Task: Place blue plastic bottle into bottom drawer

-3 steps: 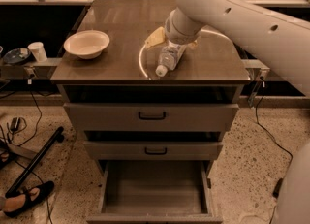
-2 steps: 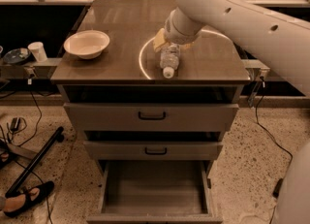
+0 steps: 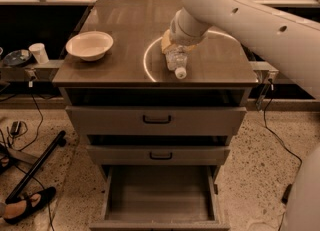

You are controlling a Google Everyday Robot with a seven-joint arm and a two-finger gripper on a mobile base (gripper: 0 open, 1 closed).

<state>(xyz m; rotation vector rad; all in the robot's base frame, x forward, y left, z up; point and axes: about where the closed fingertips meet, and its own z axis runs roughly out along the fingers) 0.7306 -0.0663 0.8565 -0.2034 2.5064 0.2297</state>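
The blue plastic bottle point(image 3: 176, 63) lies near the bench's point(image 3: 125, 25) front edge, right of centre, with its cap pointing forward. The hand point(image 3: 174, 49) sits over its base, but I cannot tell if it is clenched on the bottle. This looks like the pickup step. The next move calls for a lift past the front edge, then a descent into the open bottom drawer point(image 3: 160, 195).

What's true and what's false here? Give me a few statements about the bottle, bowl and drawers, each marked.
The bottom drawer is pulled open. True.
The blue plastic bottle lies in that drawer. False: it lies on the cabinet top, at the pincer.
The bowl stands on the cabinet top, apart from the bottle. True.
The bottle has no cap. False: a white cap is on, pointing toward the front edge.
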